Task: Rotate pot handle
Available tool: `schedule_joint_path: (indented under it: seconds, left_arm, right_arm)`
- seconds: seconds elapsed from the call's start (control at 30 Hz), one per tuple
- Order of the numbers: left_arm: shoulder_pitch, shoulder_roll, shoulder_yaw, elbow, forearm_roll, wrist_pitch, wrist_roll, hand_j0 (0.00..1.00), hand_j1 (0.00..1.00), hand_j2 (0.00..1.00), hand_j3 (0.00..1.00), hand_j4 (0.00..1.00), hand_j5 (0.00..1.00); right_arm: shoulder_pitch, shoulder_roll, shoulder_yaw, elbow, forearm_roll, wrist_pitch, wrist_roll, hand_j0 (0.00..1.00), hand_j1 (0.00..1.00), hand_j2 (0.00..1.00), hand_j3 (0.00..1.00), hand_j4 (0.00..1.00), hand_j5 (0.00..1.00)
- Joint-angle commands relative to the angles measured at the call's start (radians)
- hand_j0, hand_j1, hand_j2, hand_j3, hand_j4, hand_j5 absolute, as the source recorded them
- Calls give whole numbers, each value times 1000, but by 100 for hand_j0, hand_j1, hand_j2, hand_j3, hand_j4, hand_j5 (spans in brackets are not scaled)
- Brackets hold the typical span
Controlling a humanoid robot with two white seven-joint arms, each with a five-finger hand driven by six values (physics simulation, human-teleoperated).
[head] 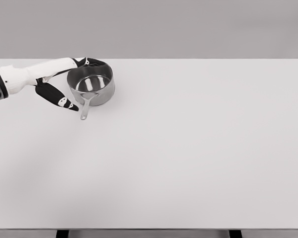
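Head view: a small, round, shiny steel pot (pixel 94 85) stands upright at the far left of the wide white table (pixel 188 148), near its back edge. Its short, thin metal handle (pixel 85 109) sticks out toward the camera, pointing down and slightly left. The left hand (pixel 59 84), white with black fingers, comes in from the picture's left edge and sits just beside the pot on its left. Its fingers are spread: the upper ones (pixel 89 62) reach around the pot's far rim, while a lower finger (pixel 64 101) stretches toward the handle, its tip just beside it. Whether it actually grips the pot cannot be told.
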Motion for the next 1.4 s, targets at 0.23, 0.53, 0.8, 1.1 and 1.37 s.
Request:
schedule_joint_path:
  seconds: [0.23,0.53,0.8,1.1,1.37]
  left_arm:
    - [-26,-106,1,0,-195,0,0,100,100,100,100,100,100]
    - [-31,-189,2,0,-480,-5,2,100,100,100,100,100,100]
    - [-18,-244,2,0,-584,-1,84,100,100,100,100,100,100]
    - [21,-240,-11,12,-600,-308,143,100,100,100,100,100,100]
    - [-29,-247,-99,106,-431,-324,112,100,100,100,100,100,100]
  right_arm:
    - [6,0,-1,10,-1,0,1,100,100,100,100,100,100]
    - [6,0,-1,8,-1,0,1,100,100,100,100,100,100]
    - [6,0,-1,8,-1,0,1,100,100,100,100,100,100]
    - [6,0,-1,8,-1,1,1,100,100,100,100,100,100]
    - [6,0,-1,8,-1,0,1,100,100,100,100,100,100]
